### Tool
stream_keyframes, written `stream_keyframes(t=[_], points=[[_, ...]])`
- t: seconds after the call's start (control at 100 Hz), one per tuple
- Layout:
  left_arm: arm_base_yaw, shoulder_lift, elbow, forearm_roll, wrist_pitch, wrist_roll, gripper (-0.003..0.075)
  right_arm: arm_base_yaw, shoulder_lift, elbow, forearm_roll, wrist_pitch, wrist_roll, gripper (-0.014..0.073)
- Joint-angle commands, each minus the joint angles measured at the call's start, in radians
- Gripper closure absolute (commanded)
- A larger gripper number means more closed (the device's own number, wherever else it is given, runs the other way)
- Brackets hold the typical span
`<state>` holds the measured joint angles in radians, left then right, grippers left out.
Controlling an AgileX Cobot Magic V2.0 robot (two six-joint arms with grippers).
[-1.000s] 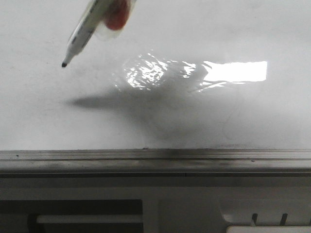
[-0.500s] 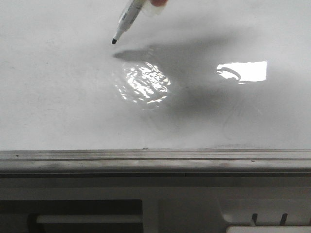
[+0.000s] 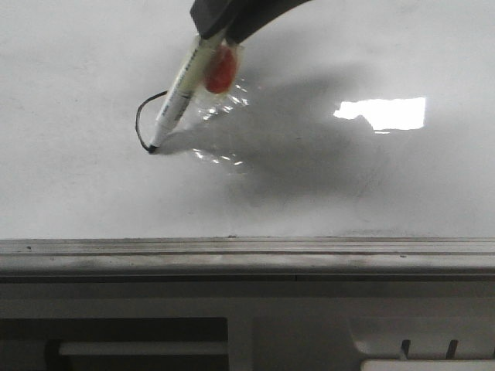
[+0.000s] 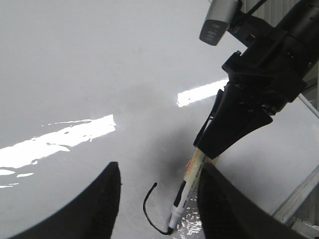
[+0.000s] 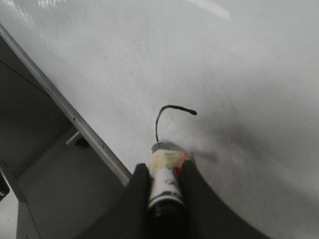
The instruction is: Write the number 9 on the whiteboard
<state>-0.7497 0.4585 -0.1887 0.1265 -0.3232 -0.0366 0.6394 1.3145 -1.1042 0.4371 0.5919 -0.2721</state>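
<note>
Pinching a marker, the right claw sets its tip on the whiteboard, at the end of a short black curved stroke left of the glare: the number 9 barely begun. Left claw hangs just above the board, fingers spread, empty. Grey rail runs along the near edge.

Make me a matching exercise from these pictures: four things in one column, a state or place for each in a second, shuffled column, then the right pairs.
Things:
1. marker
2. number 9
3. left gripper
4. grey rail

States or places:
A. open, holding nothing
B. only a short curved black stroke so far
C. along the whiteboard's near edge
D. clamped in the right gripper, tip on the board

Pairs: 1-D, 2-B, 3-A, 4-C
</note>
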Motion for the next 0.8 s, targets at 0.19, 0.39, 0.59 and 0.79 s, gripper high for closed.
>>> stream_keyframes(t=[0.19, 0.39, 0.59, 0.79], points=[[0.001, 0.005, -0.028, -0.013, -0.087, -0.006, 0.0385, -0.061, -0.046, -0.106, -0.055, -0.056, -0.005, 0.0642], [0.001, 0.005, -0.028, -0.013, -0.087, -0.006, 0.0385, -0.061, -0.039, -0.021, -0.048, 0.012, 0.016, 0.0642], [0.001, 0.005, -0.028, -0.013, -0.085, -0.006, 0.0385, -0.020, -0.053, 0.085, -0.002, -0.062, 0.023, 0.0642], [-0.009, 0.021, -0.028, 0.038, 0.008, -0.009, 0.0385, 0.072, -0.125, 0.043, 0.016, -0.034, 0.023, 0.0643]])
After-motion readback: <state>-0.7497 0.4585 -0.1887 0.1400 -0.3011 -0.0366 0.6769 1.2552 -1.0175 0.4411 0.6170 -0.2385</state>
